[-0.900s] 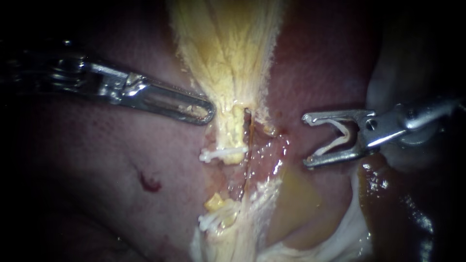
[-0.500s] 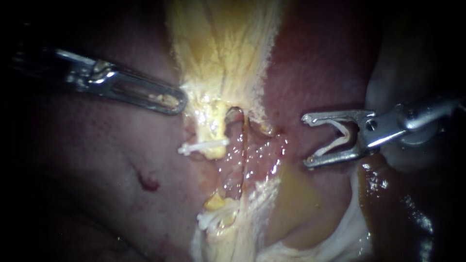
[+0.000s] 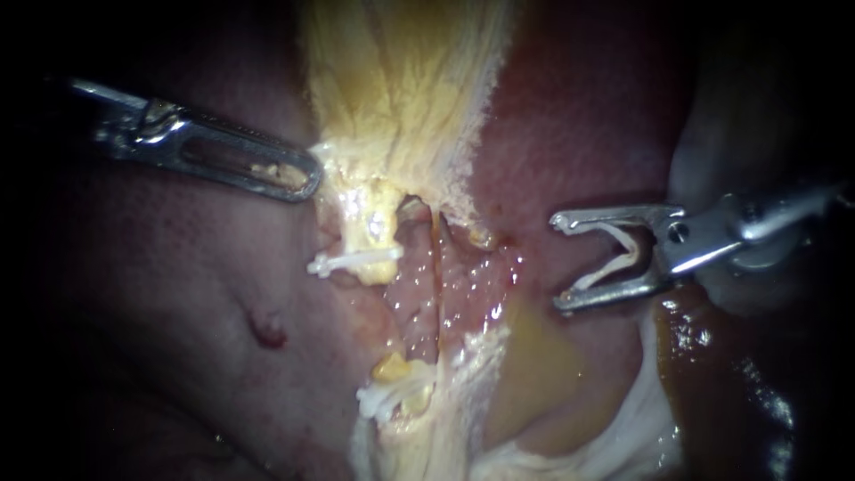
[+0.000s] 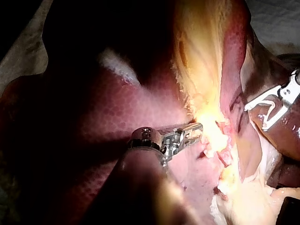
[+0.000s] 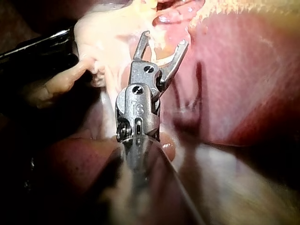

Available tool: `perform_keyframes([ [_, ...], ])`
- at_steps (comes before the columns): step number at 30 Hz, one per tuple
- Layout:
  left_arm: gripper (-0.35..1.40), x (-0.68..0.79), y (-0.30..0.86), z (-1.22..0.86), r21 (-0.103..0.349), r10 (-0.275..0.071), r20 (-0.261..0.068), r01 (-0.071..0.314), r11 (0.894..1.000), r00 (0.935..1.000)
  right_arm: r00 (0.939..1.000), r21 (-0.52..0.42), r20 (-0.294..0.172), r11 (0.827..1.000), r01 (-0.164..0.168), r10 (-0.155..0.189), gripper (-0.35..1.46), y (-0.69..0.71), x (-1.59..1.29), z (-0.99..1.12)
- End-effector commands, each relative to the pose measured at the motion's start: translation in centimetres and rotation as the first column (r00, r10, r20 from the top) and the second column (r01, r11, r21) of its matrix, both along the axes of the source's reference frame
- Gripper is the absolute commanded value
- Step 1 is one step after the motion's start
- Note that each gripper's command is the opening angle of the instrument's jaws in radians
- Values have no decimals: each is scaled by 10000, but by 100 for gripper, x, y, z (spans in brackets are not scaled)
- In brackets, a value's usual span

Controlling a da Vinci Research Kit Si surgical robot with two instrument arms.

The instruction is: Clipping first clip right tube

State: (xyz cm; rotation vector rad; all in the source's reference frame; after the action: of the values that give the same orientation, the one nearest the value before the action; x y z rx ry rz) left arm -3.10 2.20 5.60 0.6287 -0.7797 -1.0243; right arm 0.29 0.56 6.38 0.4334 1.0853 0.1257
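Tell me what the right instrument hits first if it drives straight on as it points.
Likely the thin right tube, standing across the path of the right instrument and its loaded clip, though depth is unclear. The left instrument holds tissue aside.

Left instrument (image 3: 303, 175): silver, slotted. Right instrument (image 3: 556, 262): silver, hinge screw.

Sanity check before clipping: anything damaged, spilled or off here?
A small dark red nick on the liver, below the left instrument, looks like a surface tear. Yellowish fluid seems pooled below the right instrument, whose jaws hold a white clip.
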Motion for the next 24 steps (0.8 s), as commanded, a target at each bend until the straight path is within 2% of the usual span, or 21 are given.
perform_keyframes([
  [1, -35, 0, 0, 0, -1, 0, -4, 0, 10000, 10000, 10000, 139, 9, 9999, -48, 47, 50, -3, 3, 2],
  [15, -35, -1, -1, -1, -6, -9, -10, 9, 10000, 10000, 9990, 1426, -444, 9898, 21, 43, 50, -42, 58, 40],
  [19, -35, -1, -2, -1, -6, -12, -12, 12, 10000, 10000, 9990, 1659, -429, 9861, -12, 85, 50, -48, 70, 54],
  [24, -35, -1, -2, -1, -6, -13, -12, 13, 10000, 10000, 9981, 2137, -550, 9768, -157, 281, 50, -48, 79, 73],
])
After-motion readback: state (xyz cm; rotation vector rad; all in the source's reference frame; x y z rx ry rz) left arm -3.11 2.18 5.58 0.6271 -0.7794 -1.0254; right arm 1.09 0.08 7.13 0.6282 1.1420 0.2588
